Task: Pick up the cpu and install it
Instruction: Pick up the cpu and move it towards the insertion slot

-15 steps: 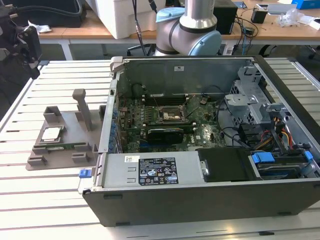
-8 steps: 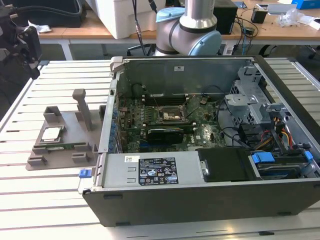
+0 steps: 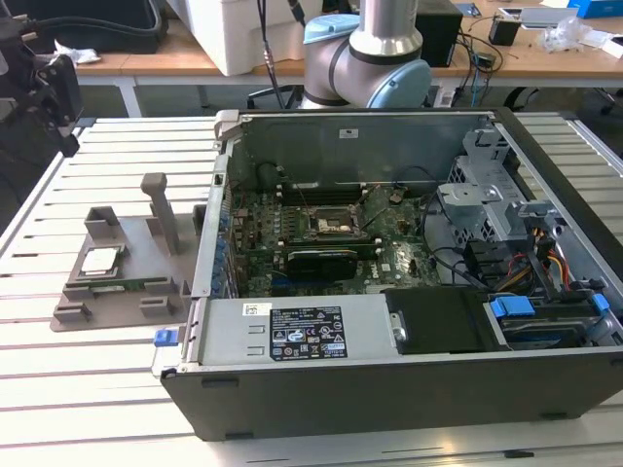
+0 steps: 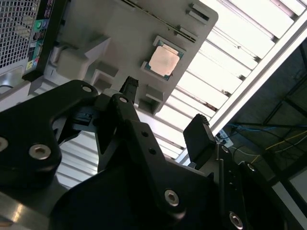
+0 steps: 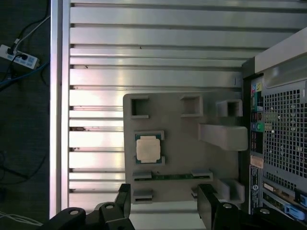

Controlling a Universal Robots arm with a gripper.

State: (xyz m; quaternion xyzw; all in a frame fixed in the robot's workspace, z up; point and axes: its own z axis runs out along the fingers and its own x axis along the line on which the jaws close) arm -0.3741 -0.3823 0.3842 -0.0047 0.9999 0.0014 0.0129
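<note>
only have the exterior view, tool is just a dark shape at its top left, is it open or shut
Observer: Open. In both wrist views the tool has its fingers spread, nothing between them.
Operator: is it touching the cpu
Observer: No. In the first wrist view the cpu lies flat in a recess of the grey holder, apart from the fingertips.
Operator: anything lying on the chip
Observer: No, in the second wrist view its metal top is bare.

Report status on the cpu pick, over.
Open hand, empty, clear of grey fixture. Untouched cpu in fixture pocket. Nothing between hand and cpu.
</note>
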